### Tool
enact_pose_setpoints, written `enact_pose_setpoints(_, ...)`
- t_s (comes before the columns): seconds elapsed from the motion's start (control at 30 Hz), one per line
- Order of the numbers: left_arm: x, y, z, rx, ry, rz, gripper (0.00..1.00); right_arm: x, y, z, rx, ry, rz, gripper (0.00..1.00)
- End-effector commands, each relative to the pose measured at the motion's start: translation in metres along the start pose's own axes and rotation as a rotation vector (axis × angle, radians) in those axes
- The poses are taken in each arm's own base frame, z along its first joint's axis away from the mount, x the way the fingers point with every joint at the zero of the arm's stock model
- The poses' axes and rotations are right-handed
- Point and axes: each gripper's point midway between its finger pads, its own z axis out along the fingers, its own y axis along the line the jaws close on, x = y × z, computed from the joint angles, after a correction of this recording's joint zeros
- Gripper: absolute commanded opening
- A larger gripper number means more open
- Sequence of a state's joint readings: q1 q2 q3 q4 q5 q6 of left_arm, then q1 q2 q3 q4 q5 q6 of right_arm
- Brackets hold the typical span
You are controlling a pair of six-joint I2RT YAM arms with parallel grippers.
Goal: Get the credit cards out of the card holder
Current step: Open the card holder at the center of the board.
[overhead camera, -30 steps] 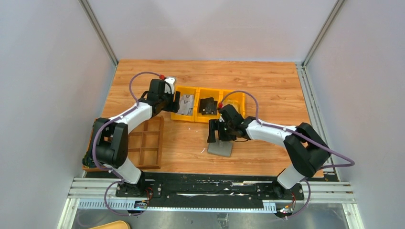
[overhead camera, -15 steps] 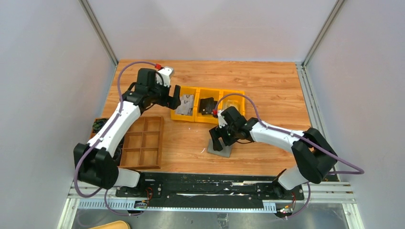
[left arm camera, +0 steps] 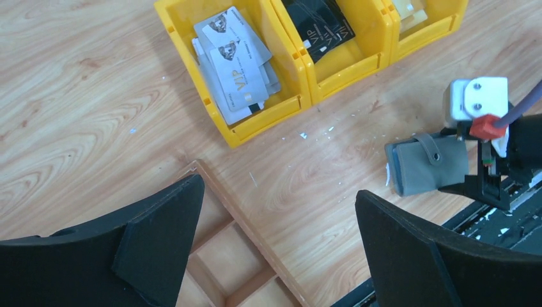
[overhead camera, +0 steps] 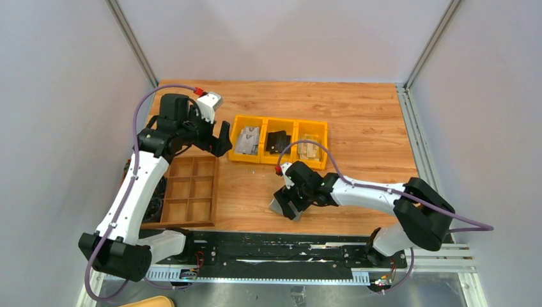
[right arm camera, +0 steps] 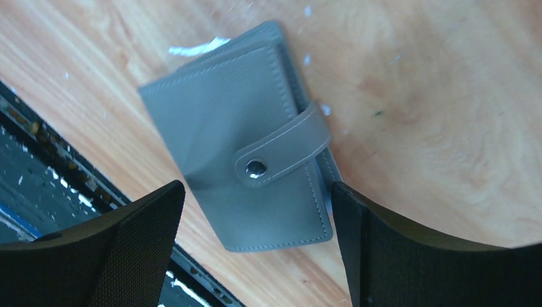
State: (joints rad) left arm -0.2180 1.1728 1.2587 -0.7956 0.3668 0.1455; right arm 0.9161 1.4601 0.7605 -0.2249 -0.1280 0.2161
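Right pincer (right arm camera: 255,195) straddles closed card holder (right arm camera: 224,128); grey cards (left arm camera: 233,64) lie in yellow bin (left arm camera: 265,121).

The top view looks down over the whole tabletop (overhead camera: 358,109) from its near edge. Both wrist views face downward, the right closest, all sharing the card holder (right arm camera: 211,128).

Your card holder (right arm camera: 243,147) is grey and folded shut, with the tab snapped over the front by a metal stud. It lies flat near the worktop's (overhead camera: 371,115) near edge, about mid-width. Your credit cards (left arm camera: 233,67) are light grey with VIP print, loosely stacked in a yellow bin (left arm camera: 265,121) toward the far edge. The tan cards (overhead camera: 310,150) sit further right.
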Motion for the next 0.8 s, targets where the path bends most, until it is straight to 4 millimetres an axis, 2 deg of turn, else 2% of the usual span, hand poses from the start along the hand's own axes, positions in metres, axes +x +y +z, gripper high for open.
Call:
enact_pose_setpoints(0.0,-0.001,-0.010,-0.020,0.025,-0.011,0.011,1.00,0.028,0.001,-0.003,0.082,0.047,-0.018,0.88)
enact_pose_setpoints(0.1,0.000,-0.013,-0.024,0.032,-0.017,0.002,1.00,0.036,-0.006,0.001,0.169,0.078,-0.053,0.88)
enact_pose_setpoints(0.2,0.001,-0.016,-0.028,0.034,-0.020,0.001,1.00,0.037,-0.001,0.005,0.203,0.077,-0.097,0.88)
enact_pose_setpoints(0.3,0.001,-0.016,-0.032,0.024,-0.024,0.005,1.00,0.033,-0.005,0.007,0.266,0.064,-0.113,0.88)
enact_pose_setpoints(0.43,0.007,-0.015,-0.031,0.021,-0.012,-0.001,1.00,0.024,-0.005,0.013,0.269,0.023,-0.123,0.88)
enact_pose_setpoints(0.5,0.011,-0.013,-0.025,0.019,-0.003,-0.019,1.00,0.021,-0.004,0.015,0.264,0.014,-0.128,0.81)
enact_pose_setpoints(0.57,0.015,-0.011,-0.017,0.015,0.005,-0.039,1.00,0.015,0.000,0.016,0.251,-0.001,-0.129,0.68)
enact_pose_setpoints(0.67,0.017,-0.009,-0.003,0.023,-0.004,-0.090,1.00,-0.008,0.010,0.014,0.222,-0.050,-0.137,0.52)
enact_pose_setpoints(0.77,0.011,-0.013,0.006,0.056,-0.024,-0.140,1.00,-0.042,0.023,0.002,0.188,-0.138,-0.149,0.50)
